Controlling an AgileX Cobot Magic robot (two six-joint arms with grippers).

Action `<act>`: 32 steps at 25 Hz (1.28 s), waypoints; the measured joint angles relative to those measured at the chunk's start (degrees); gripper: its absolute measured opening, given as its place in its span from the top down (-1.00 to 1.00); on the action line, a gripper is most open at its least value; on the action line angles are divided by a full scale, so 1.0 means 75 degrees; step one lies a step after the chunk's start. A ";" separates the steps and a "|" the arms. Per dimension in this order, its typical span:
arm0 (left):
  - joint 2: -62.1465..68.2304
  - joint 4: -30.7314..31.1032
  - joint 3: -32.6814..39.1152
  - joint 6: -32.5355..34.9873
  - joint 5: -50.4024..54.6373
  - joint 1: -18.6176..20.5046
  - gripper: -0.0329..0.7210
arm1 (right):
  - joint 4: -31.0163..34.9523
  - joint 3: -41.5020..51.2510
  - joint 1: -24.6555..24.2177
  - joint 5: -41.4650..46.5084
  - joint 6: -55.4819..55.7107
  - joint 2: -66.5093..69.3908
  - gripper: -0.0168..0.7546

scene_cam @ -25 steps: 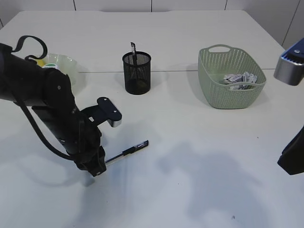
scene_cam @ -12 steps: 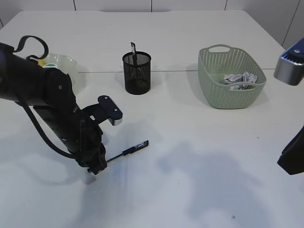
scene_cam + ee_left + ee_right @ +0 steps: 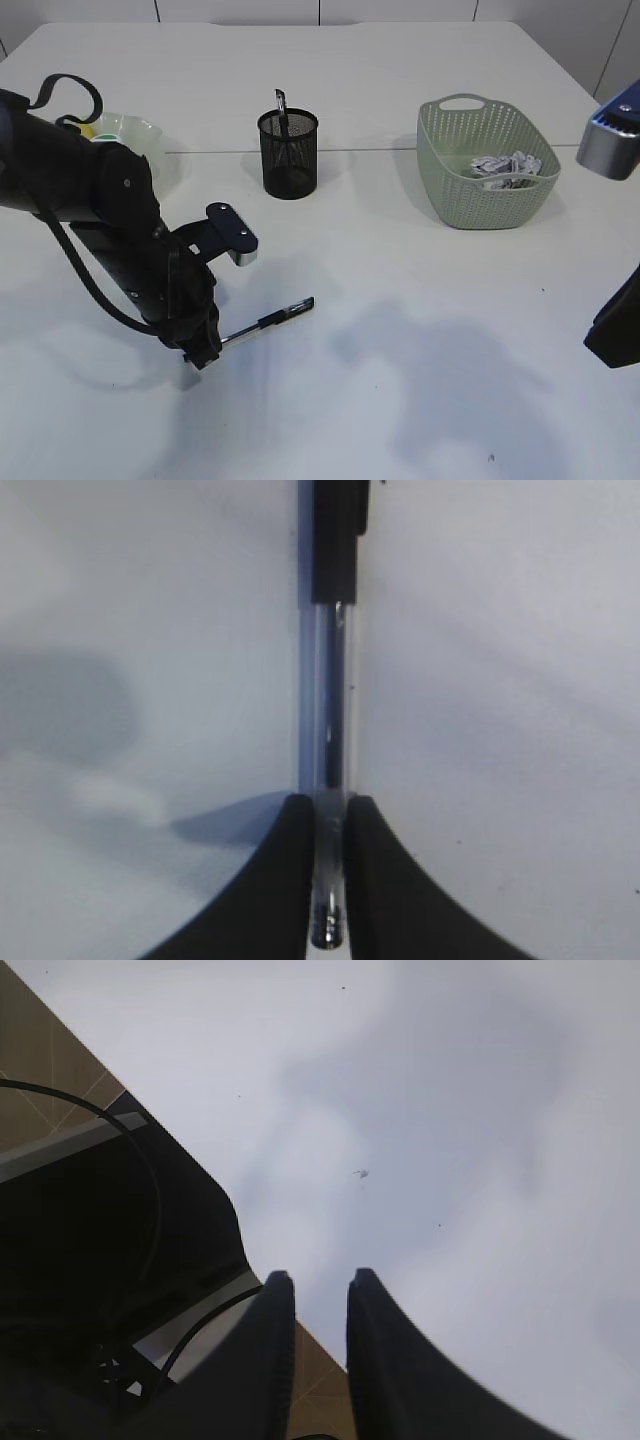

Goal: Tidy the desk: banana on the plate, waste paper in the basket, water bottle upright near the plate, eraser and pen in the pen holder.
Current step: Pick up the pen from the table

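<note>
My left gripper (image 3: 200,358) (image 3: 330,802) is low over the desk (image 3: 400,330), shut on the rear end of a clear pen (image 3: 270,320) (image 3: 330,710) whose black-capped end points away to the right. The black mesh pen holder (image 3: 288,152) stands behind it with another pen (image 3: 281,105) inside. Waste paper (image 3: 505,165) lies in the green basket (image 3: 440,170). A bit of the banana (image 3: 86,131) shows on the pale green plate (image 3: 145,132) behind my left arm. The water bottle and eraser are hidden. My right gripper (image 3: 320,1278) hangs open and empty at the desk's right edge.
My right arm (image 3: 615,325) and its wrist camera (image 3: 608,140) stick in from the right edge of the exterior view. The left arm's bulk covers the desk's left side. A seam (image 3: 380,150) crosses the desk behind the pen holder.
The left jaws have closed onto the pen's rear end. The left arm has shifted only slightly. The right arm has not moved.
</note>
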 joint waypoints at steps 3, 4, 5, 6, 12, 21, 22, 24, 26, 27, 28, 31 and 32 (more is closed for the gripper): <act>0.0000 -0.0001 0.0000 0.0000 0.0000 0.0000 0.84 | 0.0000 0.0000 0.0000 0.0000 0.0000 0.0000 0.60; 0.0000 -0.0001 0.0000 0.0000 0.0000 0.0000 0.84 | 0.0000 0.0000 0.0000 0.0000 0.0000 0.0000 0.60; 0.0000 -0.0001 0.0000 0.0000 0.0000 0.0000 0.84 | 0.0000 0.0000 0.0000 0.0000 0.0000 0.0000 0.60; 0.0000 -0.0001 0.0000 0.0000 0.0000 0.0000 0.84 | 0.0000 0.0000 0.0000 0.0000 0.0000 0.0000 0.60; 0.0005 -0.0096 -0.0006 0.0000 0.0000 0.0000 0.84 | 0.0000 0.0000 0.0000 0.0000 0.0000 0.0000 0.60; 0.0017 -0.0393 -0.0006 0.0000 -0.0032 0.0000 0.85 | 0.0075 0.0000 0.0000 0.0000 0.0000 0.0000 0.60; 0.0017 -0.0419 -0.0006 0.0000 -0.0032 0.0000 0.85 | 0.0097 0.0000 0.0000 0.0000 0.0000 0.0000 0.60; 0.0017 -0.0533 -0.0006 0.0000 -0.0045 0.0000 0.85 | 0.0140 0.0000 0.0000 0.0000 0.0000 0.0000 0.60; 0.0017 -0.0603 -0.0006 0.0000 -0.0073 0.0000 0.85 | 0.0152 0.0000 0.0000 0.0000 0.0000 0.0000 0.60; 0.0017 -0.0616 -0.0006 0.0000 -0.0091 0.0000 0.85 | 0.0152 0.0000 0.0000 0.0000 0.0000 0.0000 0.60; 0.0001 -0.0616 -0.0006 0.0000 -0.0121 0.0000 0.85 | 0.0152 0.0000 0.0000 0.0000 0.0000 0.0000 0.60; -0.0122 -0.0616 0.0023 0.0000 -0.0166 0.0000 0.85 | 0.0188 0.0000 0.0000 0.0000 0.0000 0.0000 0.60; -0.0189 -0.0616 0.0023 0.0000 -0.0181 0.0000 0.85 | 0.0193 0.0000 0.0000 0.0000 0.0000 0.0000 0.60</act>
